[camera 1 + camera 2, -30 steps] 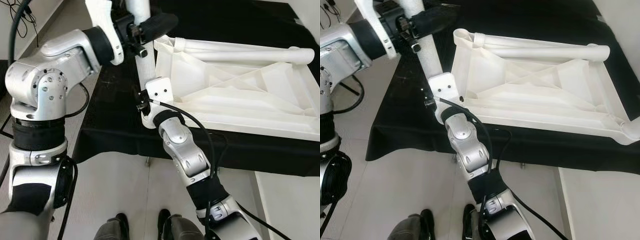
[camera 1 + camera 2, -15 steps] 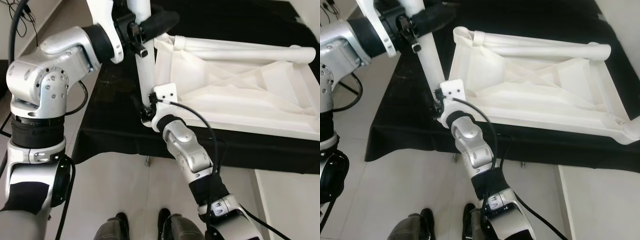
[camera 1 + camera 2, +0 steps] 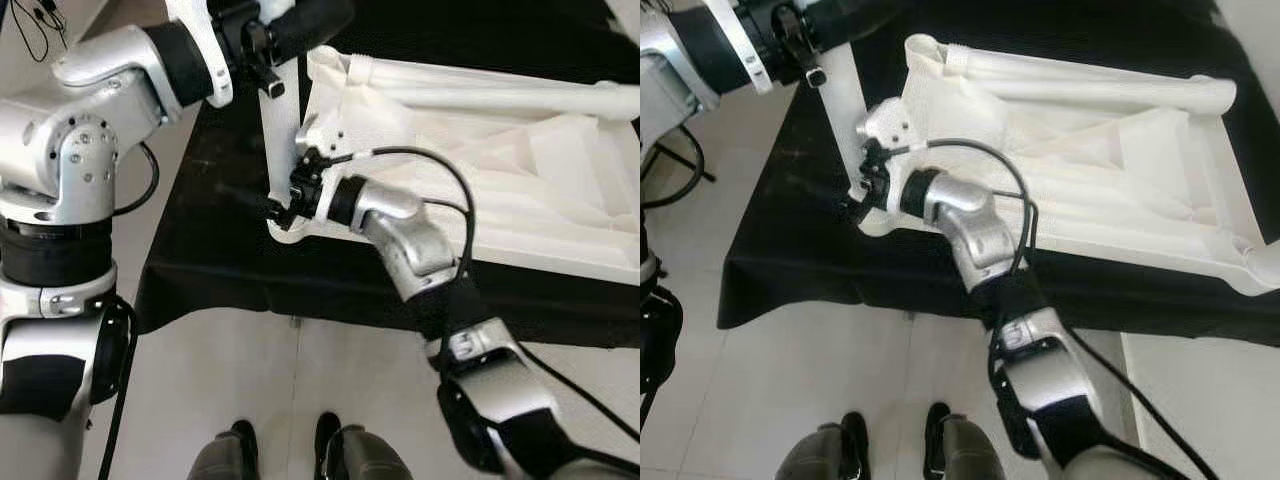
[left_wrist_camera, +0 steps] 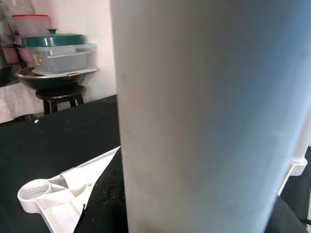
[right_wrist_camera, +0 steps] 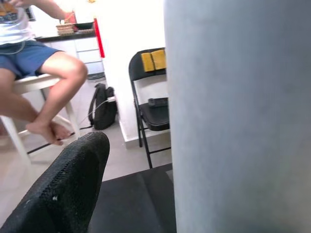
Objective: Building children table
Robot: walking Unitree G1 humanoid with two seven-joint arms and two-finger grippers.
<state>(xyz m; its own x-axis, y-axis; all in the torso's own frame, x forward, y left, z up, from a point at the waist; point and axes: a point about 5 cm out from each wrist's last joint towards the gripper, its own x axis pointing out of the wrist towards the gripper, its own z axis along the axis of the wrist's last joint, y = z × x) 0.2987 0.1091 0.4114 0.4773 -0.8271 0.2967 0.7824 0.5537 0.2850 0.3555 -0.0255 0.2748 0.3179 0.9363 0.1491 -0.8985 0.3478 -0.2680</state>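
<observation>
The white plastic table top (image 3: pixel 500 170) lies upside down on a black cloth (image 3: pixel 210 260) that covers a raised surface, its underside up and showing moulded diagonal ribs, a raised rim and round threaded sockets at the corners. Two loose white legs lie along the far edge of the upturned top, smooth plain tubes. A third white leg (image 3: pixel 283 140) stands nearly upright at the near left corner socket (image 3: pixel 292 228), tilted a little, its lower end at the socket. Another leg stands at the near right corner. That makes four legs and one top. The left gripper (image 3: pixel 285 30) is clamped on the upper part of the near left leg, one black finger (image 3: pixel 310 20) wrapped across its front. The right gripper (image 3: pixel 285 205) reaches in from the right at the foot of the same leg, next to the corner socket, one thin black finger (image 3: pixel 245 195) pointing out over the cloth; whether its fingers are closed on the leg I cannot tell. In the left wrist view the leg (image 4: pixel 204 116) stands close before the camera, with a stool (image 4: pixel 60 97) bearing one dark bowl and stacked lidded containers (image 4: pixel 60 53) behind. In the right wrist view there are one black folding chair (image 5: pixel 150 104), a black bag (image 5: pixel 103 108) on the floor, and a seated person's bare legs (image 5: pixel 53 92).
</observation>
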